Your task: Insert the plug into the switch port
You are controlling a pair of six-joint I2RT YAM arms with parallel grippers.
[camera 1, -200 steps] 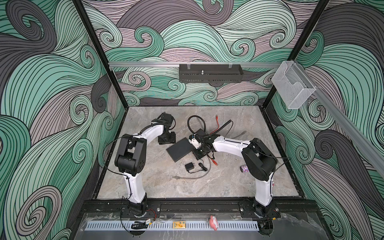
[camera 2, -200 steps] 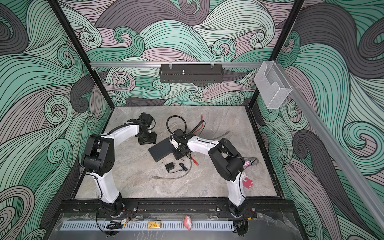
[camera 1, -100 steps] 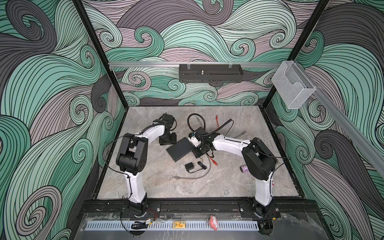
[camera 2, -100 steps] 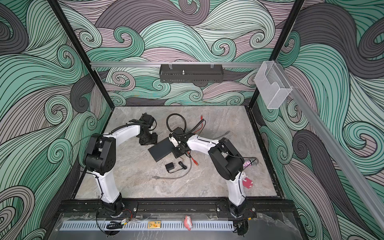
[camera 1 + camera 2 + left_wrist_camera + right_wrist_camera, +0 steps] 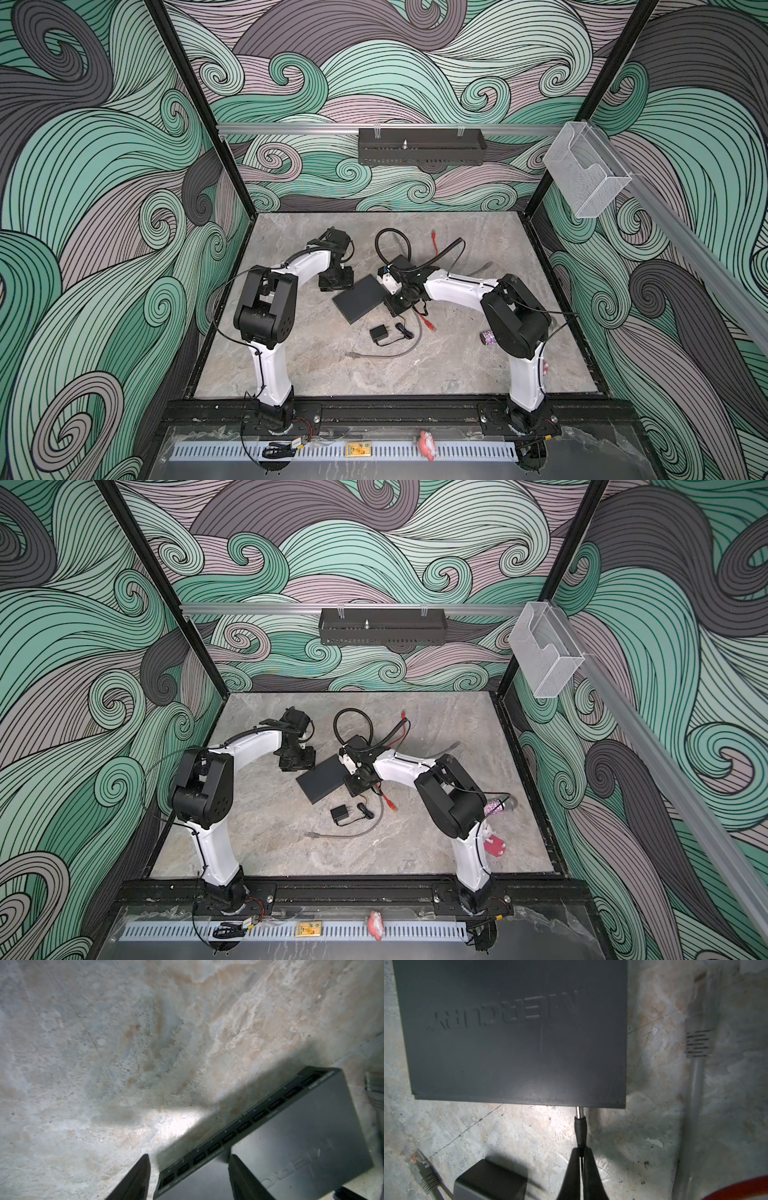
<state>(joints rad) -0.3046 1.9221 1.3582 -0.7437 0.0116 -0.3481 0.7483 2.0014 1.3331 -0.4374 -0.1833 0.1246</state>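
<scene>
Left fingers (image 5: 135,1180) edged toward switch (image 5: 301,1136) corner (plug (image 5: 580,1128) meets edge)

We see the switch (image 5: 359,298) lying flat near the middle of the desk (image 5: 457,365), turned askew to the desk's edges in both top views (image 5: 322,780). It is a thin, matte-black rectangular box with raised "MERCURY" lettering on its top (image 5: 512,1032) and a row of small ports along one long side (image 5: 245,1126). The plug (image 5: 580,1126) is a slim black barrel with a bright metal tip. The tip meets the switch's opposite long side near a corner, with a short length of bare metal showing outside the casing. Its cord end is pinched in the closed jaws of the right gripper (image 5: 581,1150).
</scene>
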